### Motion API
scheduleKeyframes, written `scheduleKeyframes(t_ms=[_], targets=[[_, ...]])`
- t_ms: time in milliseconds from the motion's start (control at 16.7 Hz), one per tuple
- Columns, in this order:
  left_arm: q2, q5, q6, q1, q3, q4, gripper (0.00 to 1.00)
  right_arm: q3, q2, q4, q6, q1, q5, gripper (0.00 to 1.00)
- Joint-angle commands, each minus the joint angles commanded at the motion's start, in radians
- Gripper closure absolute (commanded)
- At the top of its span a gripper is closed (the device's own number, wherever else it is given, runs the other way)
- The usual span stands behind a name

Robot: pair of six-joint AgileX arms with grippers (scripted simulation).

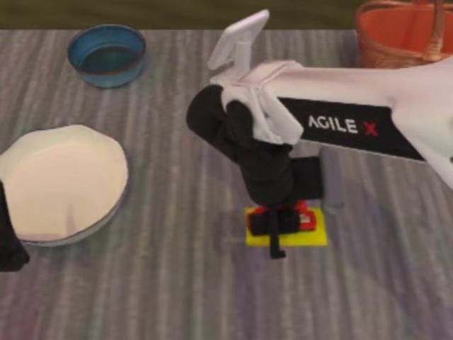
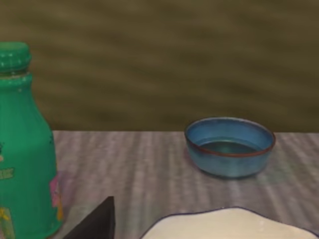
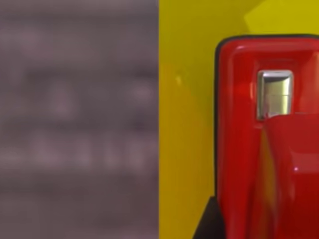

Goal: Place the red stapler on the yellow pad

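2 arms were in view, only 1 at work. The right gripper reached down over the flat, thin yellow rectangular pad, apparently holding the glossy red, round-ended stapler low on it for set-down; whether its grip had loosened could not be told. The left gripper sat parked by the smooth white bowl.

There are two bowls, one blue and one white. One red stapler, one yellow pad, one wicker basket and one green bottle complete the count.
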Motion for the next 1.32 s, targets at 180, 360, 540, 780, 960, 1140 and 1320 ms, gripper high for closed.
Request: scheduleKeyframes(t_ms=[180,360,540,780,960,1140,1320], targets=[[0.0,0.0,0.0,0.0,0.0,0.0,0.0,-0.018,0.002,0.018,-0.002,-0.002,0.001,1.0],[0.0,0.0,0.0,0.0,0.0,0.0,0.0,-0.018,0.002,0.018,-0.002,-0.002,0.001,0.92],[0.0,0.0,0.0,0.0,0.0,0.0,0.0,-0.018,0.002,0.018,-0.002,-0.002,0.001,0.7],[0.0,0.0,0.0,0.0,0.0,0.0,0.0,-0.018,0.002,0.018,-0.002,-0.002,0.001,0.4],[0.0,0.0,0.0,0.0,0.0,0.0,0.0,-0.018,0.002,0.018,-0.002,-0.002,0.001,0.17],[0.0,0.0,0.0,0.0,0.0,0.0,0.0,-0.018,0.002,0.018,-0.002,-0.002,0.001,0.0],[0.0,0.0,0.0,0.0,0.0,0.0,0.0,-0.018,0.002,0.018,-0.002,-0.002,0.001,0.0]])
